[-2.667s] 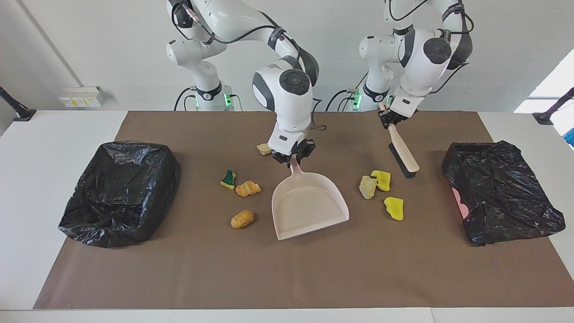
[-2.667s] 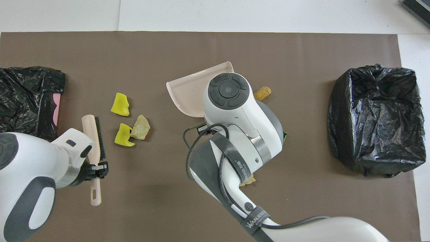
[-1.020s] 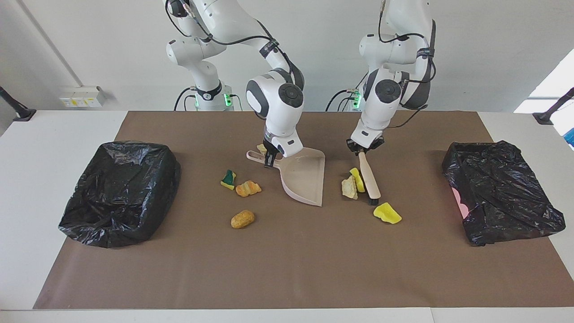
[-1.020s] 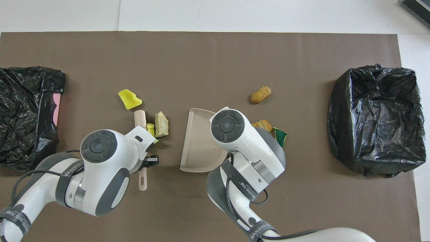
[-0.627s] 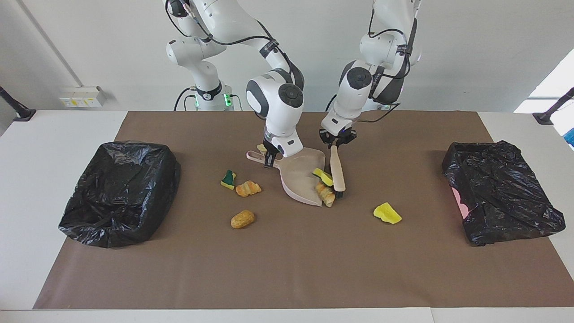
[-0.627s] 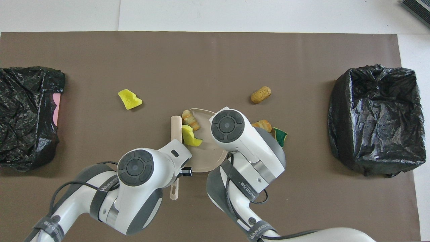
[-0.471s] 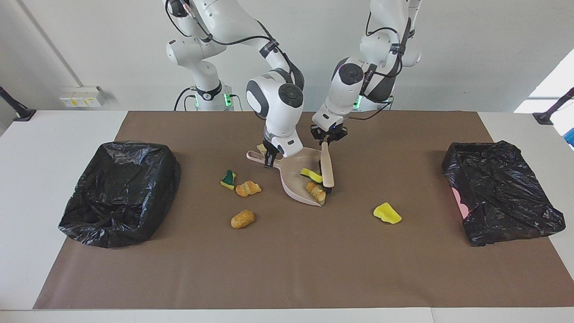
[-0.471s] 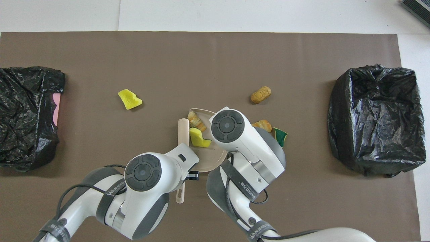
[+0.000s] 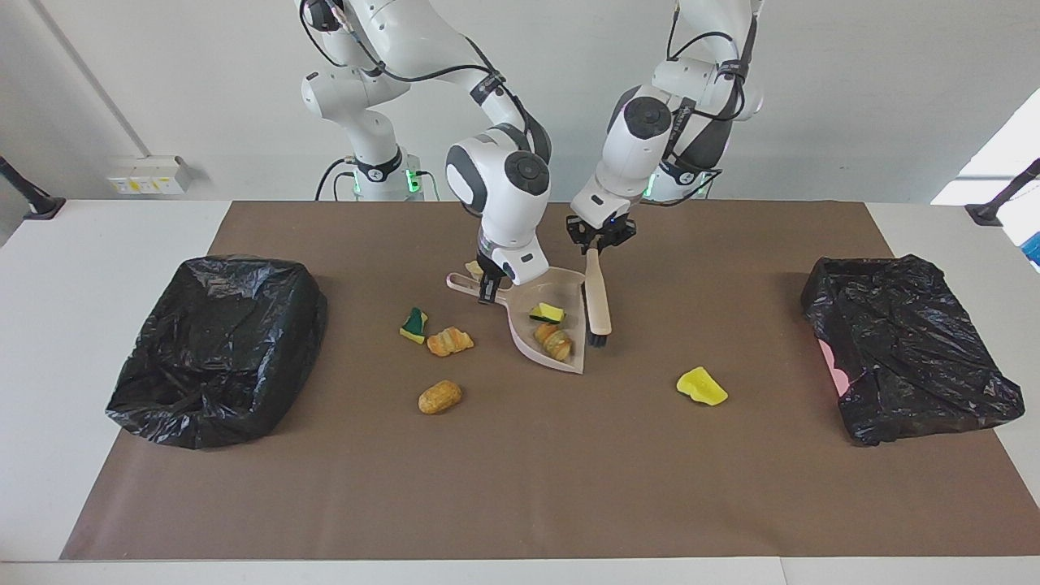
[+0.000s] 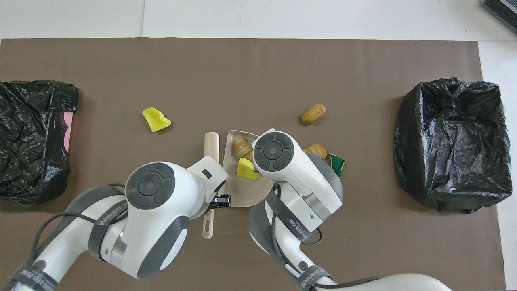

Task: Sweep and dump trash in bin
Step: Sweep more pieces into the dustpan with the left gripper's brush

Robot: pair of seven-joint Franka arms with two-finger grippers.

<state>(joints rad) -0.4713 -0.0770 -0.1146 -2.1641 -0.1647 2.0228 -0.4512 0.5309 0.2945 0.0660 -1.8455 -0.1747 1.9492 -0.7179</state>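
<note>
Your left gripper point(image 9: 600, 240) is clenched on the brush point(image 9: 597, 302), your right gripper point(image 9: 490, 288) on the dustpan point(image 9: 546, 351) handle. Two trash pieces point(image 9: 552, 329) lie in the pan. You still have several on the mat point(image 9: 520, 504), like the yellow chunk point(image 9: 702, 386); neither bin point(image 9: 213, 349) has received anything visible.

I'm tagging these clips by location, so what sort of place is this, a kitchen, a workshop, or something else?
Most likely a robotics lab. Two robot arms are mounted at a white table covered with a brown mat, facing a bare wall, with foam chunks staged as trash and two bag-lined bins.
</note>
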